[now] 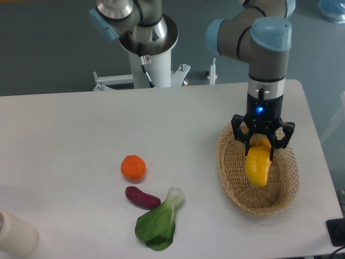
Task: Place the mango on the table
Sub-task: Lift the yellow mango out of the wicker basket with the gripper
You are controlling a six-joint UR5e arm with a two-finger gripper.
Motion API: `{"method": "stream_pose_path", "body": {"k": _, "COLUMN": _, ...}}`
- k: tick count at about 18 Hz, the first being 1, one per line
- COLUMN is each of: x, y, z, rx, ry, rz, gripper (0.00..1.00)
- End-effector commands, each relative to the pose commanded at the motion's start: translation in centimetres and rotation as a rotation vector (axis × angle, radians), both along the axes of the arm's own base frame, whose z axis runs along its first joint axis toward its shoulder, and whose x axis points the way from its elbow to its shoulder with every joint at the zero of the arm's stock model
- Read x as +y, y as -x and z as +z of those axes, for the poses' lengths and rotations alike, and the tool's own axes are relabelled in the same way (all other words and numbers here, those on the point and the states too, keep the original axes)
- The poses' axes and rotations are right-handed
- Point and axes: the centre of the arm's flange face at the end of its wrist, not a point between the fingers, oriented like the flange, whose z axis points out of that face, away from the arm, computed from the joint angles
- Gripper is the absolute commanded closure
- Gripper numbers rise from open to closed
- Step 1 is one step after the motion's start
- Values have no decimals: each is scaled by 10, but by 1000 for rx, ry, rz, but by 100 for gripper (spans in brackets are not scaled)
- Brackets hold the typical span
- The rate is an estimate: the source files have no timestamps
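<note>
Now gripper (pixel 262 144) clamps the mango (pixel 257 164) over the wicker basket (pixel 229 178), carry step underway; next move likely shifts it to bare table (pixel 81 129) and releases.

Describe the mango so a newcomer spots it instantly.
Find the oval wicker basket at the table's right end. The gripper above it holds the mango: long, smooth, yellow, unlike the round orange further left.

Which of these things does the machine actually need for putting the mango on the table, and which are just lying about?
Part of the job:
- smooth yellow mango
- end effector gripping it
- plain white table

Just lying about:
- oval woven wicker basket
- round orange fruit
- purple oblong vegetable
- leafy green vegetable
- cream cylinder
</note>
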Motion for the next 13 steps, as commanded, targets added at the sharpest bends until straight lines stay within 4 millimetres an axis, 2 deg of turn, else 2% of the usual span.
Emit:
{"method": "stream_pose_path", "body": {"k": 9, "x": -2, "y": -7, "z": -5, "rx": -16, "ry": 7, "rz": 13, "gripper": 62}}
{"method": "stream_pose_path", "body": {"k": 12, "x": 3, "y": -25, "z": -15, "rx": -35, "ry": 22, "rz": -5, "gripper": 62}}
{"method": "stream_pose_path", "body": {"k": 13, "x": 2, "y": -40, "z": -18, "rx": -45, "ry": 25, "rz": -14, "gripper": 62}}
